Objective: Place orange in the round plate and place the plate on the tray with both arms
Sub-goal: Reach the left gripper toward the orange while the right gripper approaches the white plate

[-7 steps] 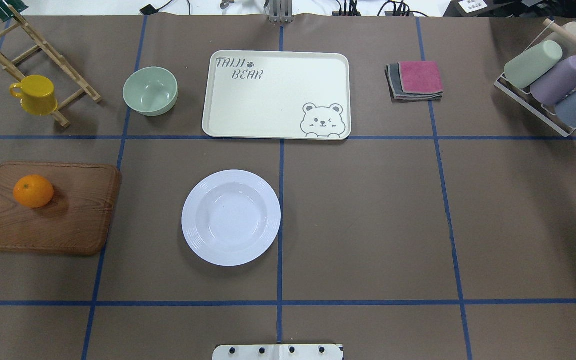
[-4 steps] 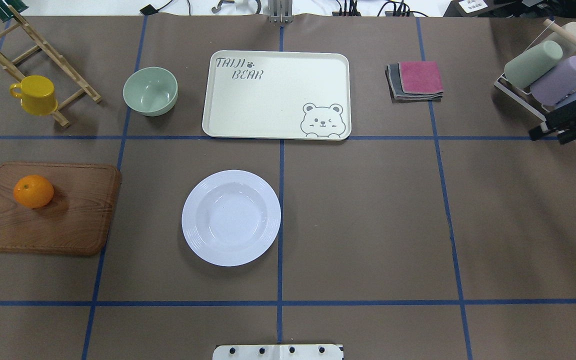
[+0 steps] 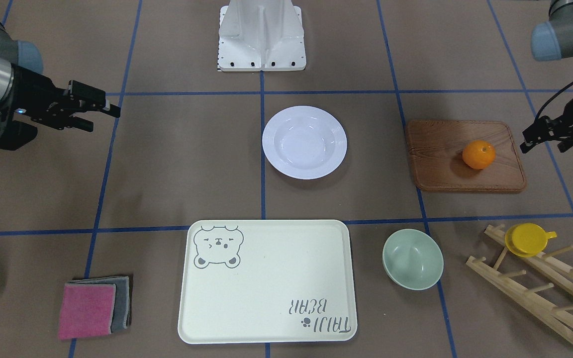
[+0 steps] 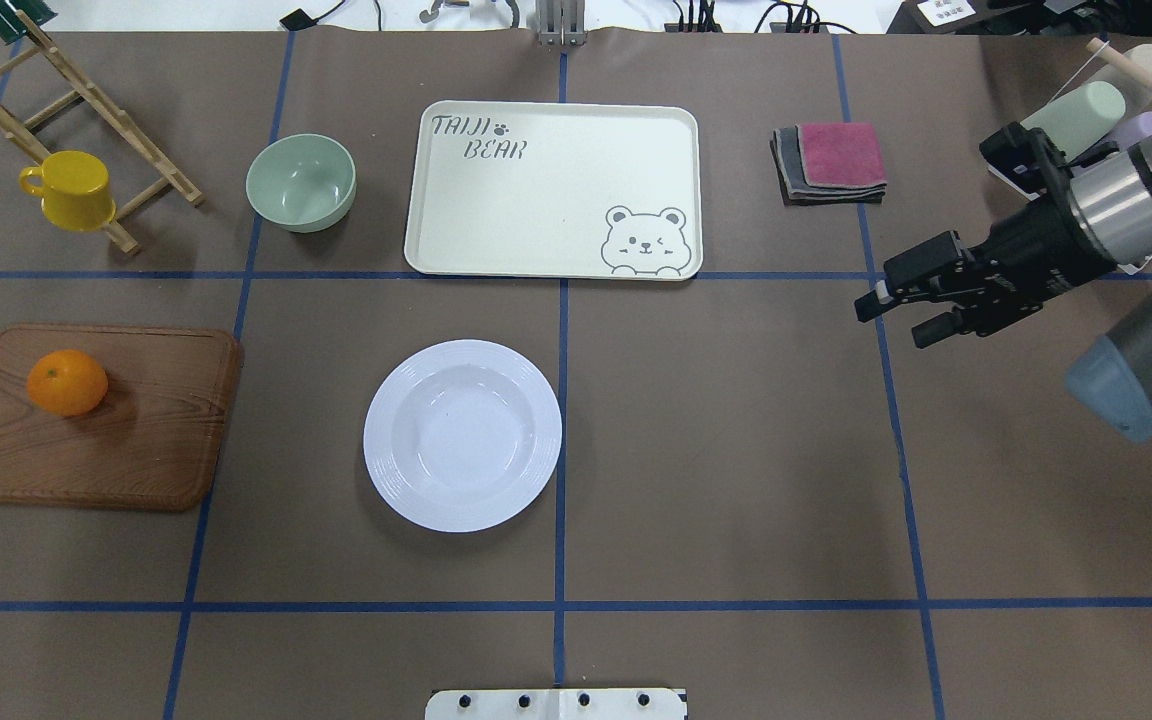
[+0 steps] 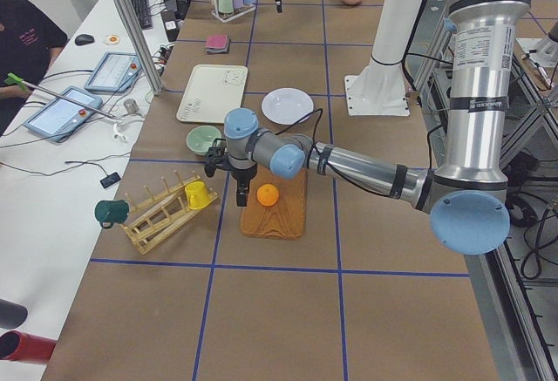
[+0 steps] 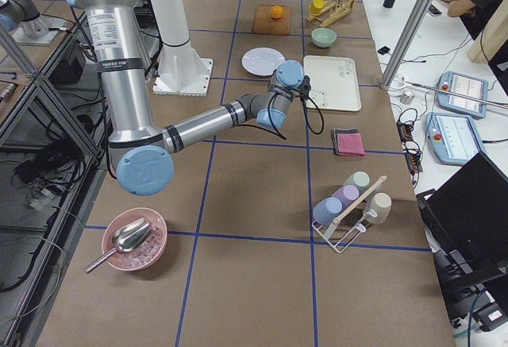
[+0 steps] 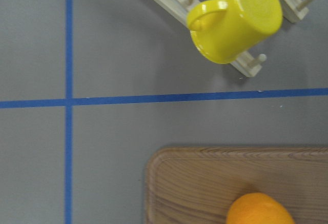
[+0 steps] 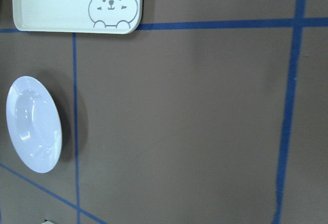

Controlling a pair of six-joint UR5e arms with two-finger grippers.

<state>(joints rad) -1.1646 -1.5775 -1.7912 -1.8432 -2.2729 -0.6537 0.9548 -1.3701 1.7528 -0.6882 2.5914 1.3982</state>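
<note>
Two grippers hang at opposite sides in the front-facing view. The right gripper (image 3: 101,119), fingers spread and empty, is over bare brown mat (image 3: 177,164). The left gripper (image 3: 527,141) is just beside the wooden cutting board (image 3: 445,164), and its fingers are spread wide.

Overhead, the orange (image 4: 67,382) sits on that board's left part, stem dimple upward, well apart from the round plate (image 4: 463,435). Open mat separates the plate from the tray (image 4: 556,190), whose long axis runs side to side. The frame edge cuts off the left gripper.

The left wrist view crops the orange at its bottom edge.
</note>
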